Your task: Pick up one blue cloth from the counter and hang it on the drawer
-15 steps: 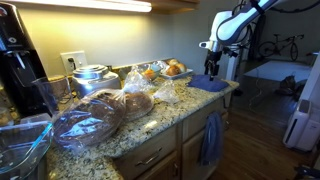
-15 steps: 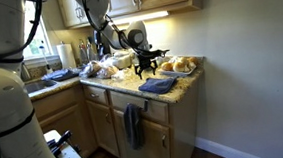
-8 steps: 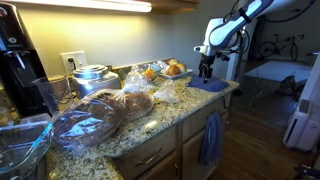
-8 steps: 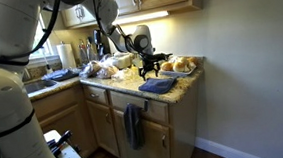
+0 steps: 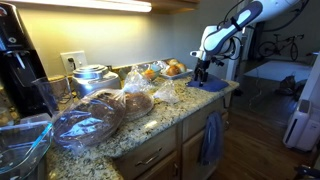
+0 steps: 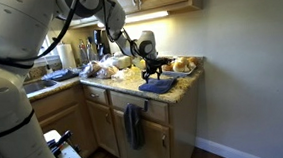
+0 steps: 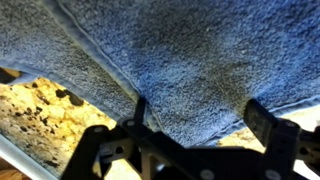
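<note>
A blue cloth [image 5: 212, 86] lies flat on the granite counter [image 5: 150, 118] near its end; it shows in both exterior views [image 6: 158, 85]. My gripper [image 5: 200, 76] [image 6: 151, 75] is directly over it, fingers open, tips at or just above the fabric. In the wrist view the blue cloth [image 7: 170, 50] fills most of the picture, and my open gripper [image 7: 195, 115] straddles it with the counter [image 7: 45, 110] showing at the lower left. Another blue cloth [image 5: 211, 138] hangs on the cabinet front below [image 6: 134, 124].
A tray of bread rolls [image 5: 168, 69] sits behind the cloth. Bagged bread [image 5: 95, 118], a pot [image 5: 92, 76], a clear container [image 5: 20, 142] and a coffee maker [image 5: 18, 62] crowd the counter. A sink area [image 6: 37, 84] lies further along.
My gripper has moved toward the bread tray and lowered onto the blue cloth. The cloth has not moved.
</note>
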Tool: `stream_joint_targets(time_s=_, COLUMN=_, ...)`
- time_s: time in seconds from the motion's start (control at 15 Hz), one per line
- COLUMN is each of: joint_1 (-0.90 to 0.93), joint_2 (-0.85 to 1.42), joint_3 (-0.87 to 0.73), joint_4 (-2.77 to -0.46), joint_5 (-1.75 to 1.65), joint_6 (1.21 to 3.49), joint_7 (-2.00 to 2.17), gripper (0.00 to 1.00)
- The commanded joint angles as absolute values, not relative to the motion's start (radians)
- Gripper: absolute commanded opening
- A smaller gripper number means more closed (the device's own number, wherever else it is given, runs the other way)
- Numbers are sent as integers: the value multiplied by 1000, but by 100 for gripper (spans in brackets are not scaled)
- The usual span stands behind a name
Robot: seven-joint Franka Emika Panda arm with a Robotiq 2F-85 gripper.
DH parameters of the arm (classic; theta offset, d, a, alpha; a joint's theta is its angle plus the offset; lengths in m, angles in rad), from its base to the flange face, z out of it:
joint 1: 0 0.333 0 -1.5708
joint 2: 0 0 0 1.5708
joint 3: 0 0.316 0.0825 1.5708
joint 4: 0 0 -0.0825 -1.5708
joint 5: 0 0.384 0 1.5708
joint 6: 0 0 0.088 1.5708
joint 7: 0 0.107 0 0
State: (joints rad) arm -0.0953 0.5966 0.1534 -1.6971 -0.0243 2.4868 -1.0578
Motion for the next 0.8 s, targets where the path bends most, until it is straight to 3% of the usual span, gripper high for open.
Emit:
stream_joint_targets(time_s=0.0, joint_1=-120, joint_2=608, joint_3=176, joint_4=-1679, joint_5=-5, joint_6=2508, joint_7=-1111, gripper=67)
stream_joint_targets(time_s=0.6, joint_1=-59, joint_2=525, joint_3=118, joint_4=-1743, joint_5=-89, joint_6=2508, joint_7=-1009, gripper=9)
stream_joint_targets(time_s=0.73, joint_1=-31, joint_2=490, joint_3=91, joint_4=-1772, joint_5=-120, joint_6=2525, joint_7=-919, gripper=8)
